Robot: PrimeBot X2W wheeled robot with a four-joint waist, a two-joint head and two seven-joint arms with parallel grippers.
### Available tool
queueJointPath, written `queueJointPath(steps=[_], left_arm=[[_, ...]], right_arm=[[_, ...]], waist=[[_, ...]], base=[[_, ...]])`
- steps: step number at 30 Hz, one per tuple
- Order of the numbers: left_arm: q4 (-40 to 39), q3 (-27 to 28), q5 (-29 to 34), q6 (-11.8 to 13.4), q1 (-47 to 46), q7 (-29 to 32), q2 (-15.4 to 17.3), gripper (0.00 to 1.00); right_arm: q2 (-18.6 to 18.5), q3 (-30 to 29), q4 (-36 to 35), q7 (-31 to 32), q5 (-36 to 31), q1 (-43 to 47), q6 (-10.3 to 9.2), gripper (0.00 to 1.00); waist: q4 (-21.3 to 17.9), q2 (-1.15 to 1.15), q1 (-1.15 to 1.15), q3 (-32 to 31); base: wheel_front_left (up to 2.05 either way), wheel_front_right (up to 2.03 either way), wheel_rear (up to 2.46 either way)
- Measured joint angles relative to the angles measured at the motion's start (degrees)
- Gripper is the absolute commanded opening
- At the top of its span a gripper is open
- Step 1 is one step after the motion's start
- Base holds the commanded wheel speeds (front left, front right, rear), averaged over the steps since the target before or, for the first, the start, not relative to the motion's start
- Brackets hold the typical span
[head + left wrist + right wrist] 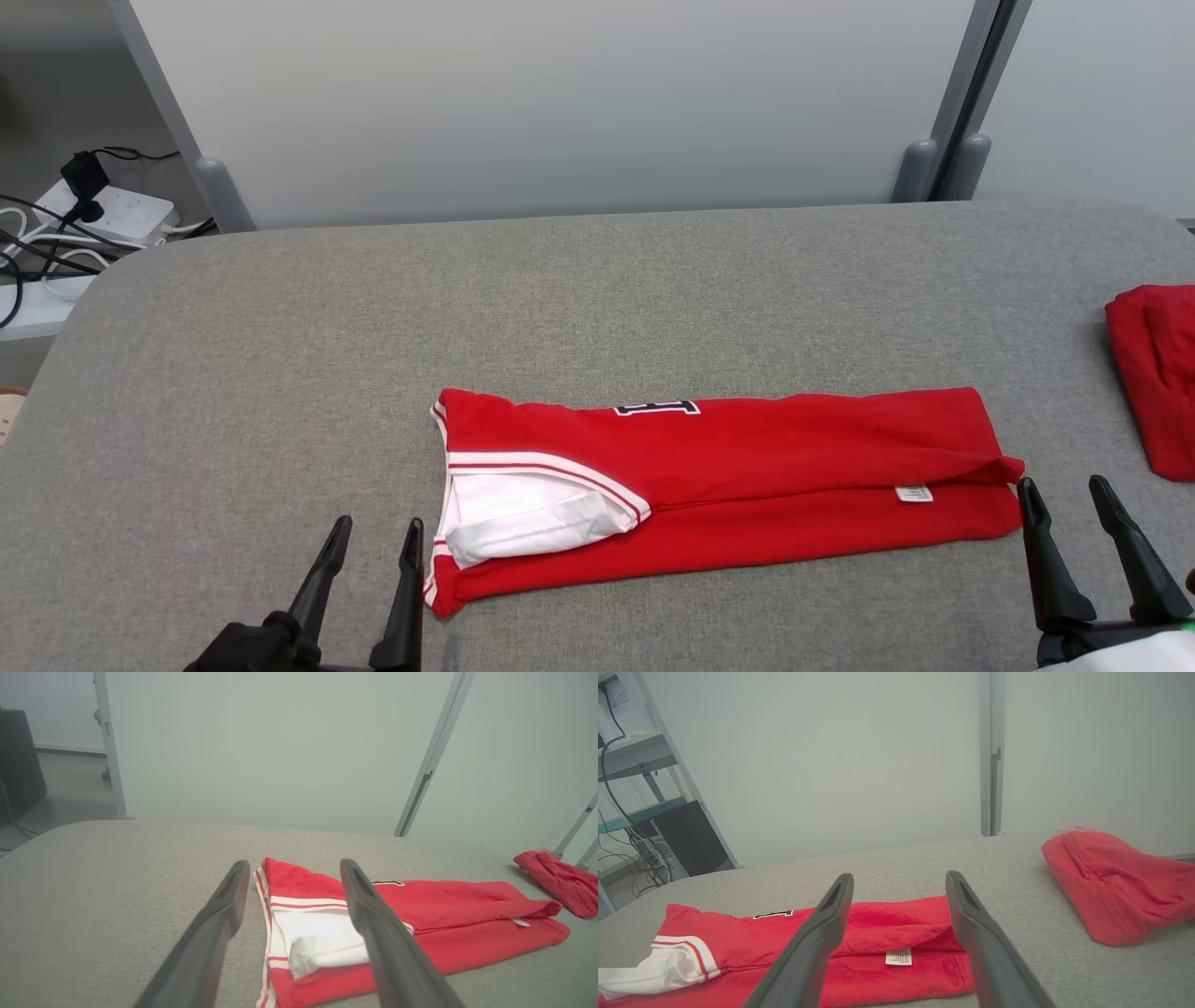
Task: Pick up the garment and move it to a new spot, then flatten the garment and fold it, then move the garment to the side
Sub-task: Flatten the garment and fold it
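The garment (747, 476) is a red shirt with white striped trim, folded into a long band across the grey table (280, 355). Its white collar end (523, 509) lies at the left, a small white label (912, 493) near the right end. My left gripper (378, 537) stands open just left of the collar end, nothing between its fingers. My right gripper (1064, 490) is open at the garment's right end, also empty. In the left wrist view the garment (420, 924) lies past my open left gripper (292, 868). In the right wrist view the garment (887, 938) shows between the fingers of my right gripper (899, 879).
A second red cloth bundle (1158, 373) lies at the table's right edge, also the bundle (1120, 882) in the right wrist view. A power strip with cables (103, 215) sits on a shelf beyond the table's far left corner. A pale partition wall (560, 103) stands behind the table.
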Motion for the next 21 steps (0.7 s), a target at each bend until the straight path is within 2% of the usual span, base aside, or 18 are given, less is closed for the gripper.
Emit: queueJointPath(steps=[11, 16, 21], left_arm=[[0.1, 2.7, 5.0, -3.3, 0.5, 0.0, -2.4, 1.0], [0.5, 3.1, 6.8, -4.8, 0.4, 0.0, -3.7, 1.0], [0.6, 3.1, 7.5, -5.6, 0.3, 0.0, -3.8, 1.0]], right_arm=[[-0.2, -0.6, 3.4, 0.0, 4.3, 0.7, 0.0, 1.0], [-3.0, 0.8, 12.0, 0.1, 10.7, -3.5, -0.01, 1.0], [-4.7, 2.6, 16.2, 1.6, 16.4, -8.7, -0.01, 1.0]], waist=[[0.7, 0.0, 0.0, 0.8], [1.5, 0.0, 0.0, 2.4], [1.9, 0.0, 0.0, 3.5]], base=[[0.0, 0.0, 0.0], [0.0, 0.0, 0.0], [0.0, 0.0, 0.0]])
